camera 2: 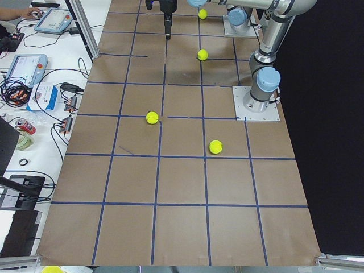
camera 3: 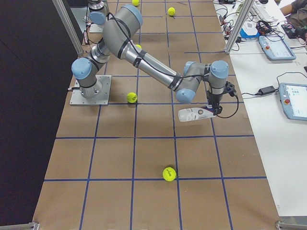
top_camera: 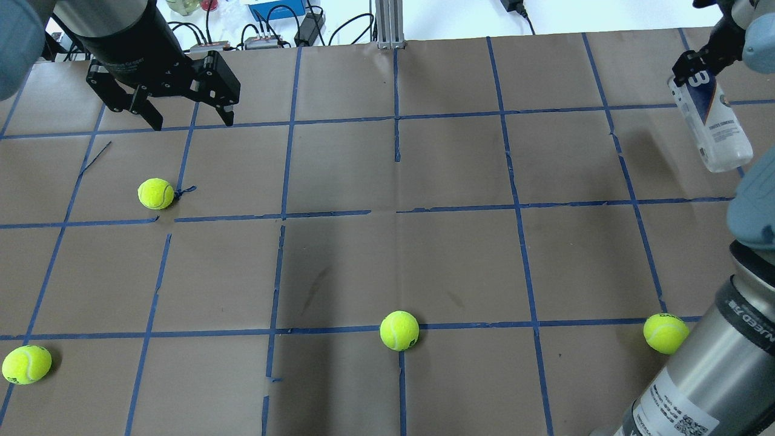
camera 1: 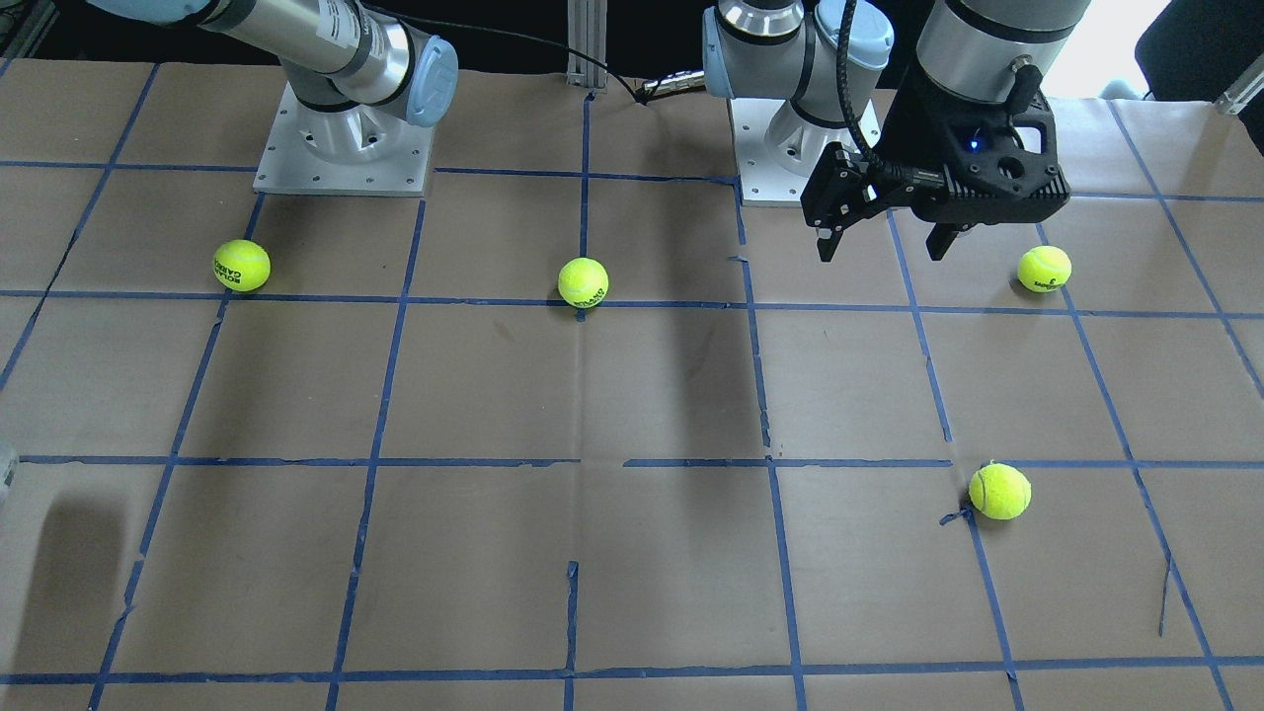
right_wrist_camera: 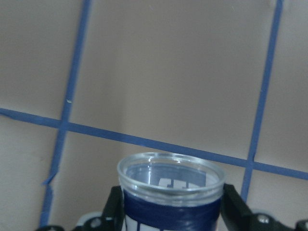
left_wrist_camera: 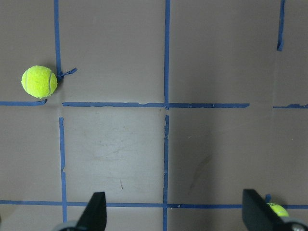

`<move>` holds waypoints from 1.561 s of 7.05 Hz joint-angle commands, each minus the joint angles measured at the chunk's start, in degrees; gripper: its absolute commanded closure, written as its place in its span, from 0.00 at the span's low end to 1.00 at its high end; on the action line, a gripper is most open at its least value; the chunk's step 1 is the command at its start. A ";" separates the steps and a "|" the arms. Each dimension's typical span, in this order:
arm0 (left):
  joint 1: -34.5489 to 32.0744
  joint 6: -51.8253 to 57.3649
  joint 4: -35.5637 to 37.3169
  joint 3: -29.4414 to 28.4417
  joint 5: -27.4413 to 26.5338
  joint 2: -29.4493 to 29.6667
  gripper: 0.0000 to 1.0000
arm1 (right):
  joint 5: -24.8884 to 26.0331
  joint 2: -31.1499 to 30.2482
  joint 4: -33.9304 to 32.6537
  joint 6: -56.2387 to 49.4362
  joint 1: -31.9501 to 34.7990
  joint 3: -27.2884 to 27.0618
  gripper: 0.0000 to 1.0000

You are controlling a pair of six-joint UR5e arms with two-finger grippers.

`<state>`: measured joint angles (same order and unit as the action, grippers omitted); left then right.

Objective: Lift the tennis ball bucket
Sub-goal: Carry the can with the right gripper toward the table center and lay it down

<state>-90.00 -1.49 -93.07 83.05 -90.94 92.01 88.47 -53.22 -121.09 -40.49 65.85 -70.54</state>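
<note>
The tennis ball bucket (top_camera: 711, 121) is a clear can with a white and dark-blue label. My right gripper (top_camera: 690, 63) is shut on its open end and holds it off the table at the far right. From the exterior right view the bucket (camera 3: 194, 115) lies nearly level in the gripper (camera 3: 214, 104). The right wrist view shows the bucket's rim (right_wrist_camera: 171, 185) between the fingers (right_wrist_camera: 231, 211). My left gripper (top_camera: 190, 123) is open and empty, above the far left of the table; it also shows in the front view (camera 1: 881, 249) and the left wrist view (left_wrist_camera: 175, 214).
Several yellow-green tennis balls lie on the brown paper with its blue tape grid: one below my left gripper (top_camera: 155, 194), one at the near middle (top_camera: 399, 330), one near right (top_camera: 666, 333), one near left (top_camera: 26, 364). The arm bases (camera 1: 344, 148) stand at the robot's edge.
</note>
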 commanded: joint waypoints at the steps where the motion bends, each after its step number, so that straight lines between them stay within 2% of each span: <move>1: 0.00 0.00 0.00 0.00 -0.02 0.01 0.00 | -3.73 -6.52 0.15 -9.38 9.60 -3.79 0.53; 2: 0.00 0.00 0.00 0.00 -0.02 0.01 0.00 | -4.18 -8.29 -0.11 -10.13 16.09 -5.73 0.53; 4: 0.00 0.00 0.00 0.00 0.06 0.01 0.00 | -4.18 -7.69 0.06 -14.94 28.23 -7.06 0.54; 5: 0.00 0.00 0.00 0.00 -0.02 0.01 0.00 | -10.36 -7.34 2.58 -19.23 29.67 -7.93 0.55; 6: 0.00 0.00 0.00 0.00 -0.02 0.01 0.00 | -13.29 -7.25 0.78 -27.72 34.04 -10.38 0.55; 7: 0.00 0.00 0.00 0.00 -0.02 -0.08 0.00 | -13.06 -7.25 -1.85 -30.67 35.21 -9.71 0.54; 9: 0.00 0.00 0.00 0.00 -0.02 -0.08 0.00 | -13.84 -6.55 -1.09 -38.41 35.84 -10.23 0.54; 11: 0.00 0.00 0.00 0.00 -0.02 -0.08 0.00 | -13.94 -6.81 -0.21 -39.14 38.98 -10.32 0.54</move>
<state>-90.00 -1.50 -93.08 83.06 -90.97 91.94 74.60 -60.01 -121.92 -78.85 102.89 -80.81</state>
